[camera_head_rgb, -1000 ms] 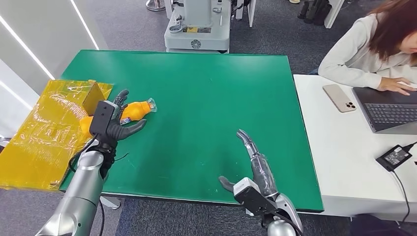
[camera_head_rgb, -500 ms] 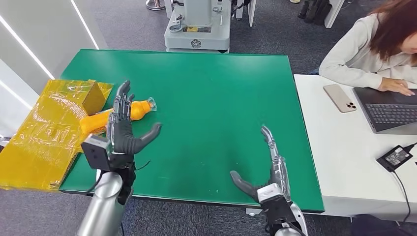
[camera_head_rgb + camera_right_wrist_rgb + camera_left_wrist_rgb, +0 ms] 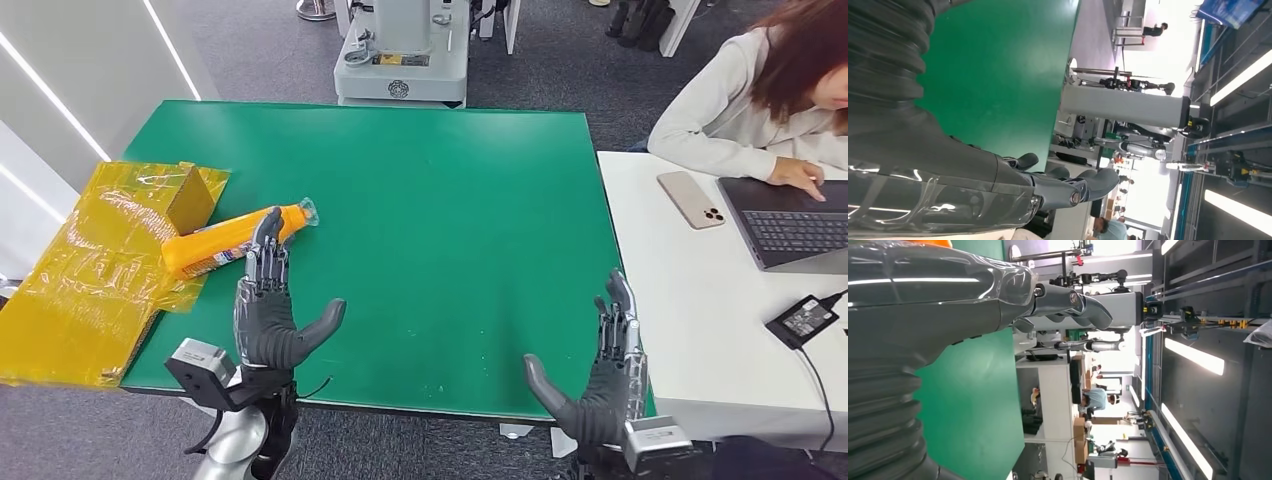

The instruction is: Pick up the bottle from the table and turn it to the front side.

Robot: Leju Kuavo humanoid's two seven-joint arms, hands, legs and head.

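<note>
Both hands sit pulled back at the worktop's (image 3: pixel 450 200) near edge: left hand (image 3: pixel 268 318) and right hand (image 3: pixel 600 385), fingers spread, holding nothing. Farther left, the released orange bottle (image 3: pixel 225 240) lies on its side against yellow plastic sheet (image 3: pixel 90 280), apparently turned.

Both arms drawn back toward the near table edge — left hand (image 3: pixel 268 322) off the bottle (image 3: pixel 232 240), right hand (image 3: pixel 605 385) upright.

We see our left robot hand (image 3: pixel 268 318) and right robot hand (image 3: pixel 603 385) with dark grey fingers, glossy clear-covered backs, grey ribbed wrist covers, small boxy wrist cameras, a thin black cable and silver forearms.
</note>
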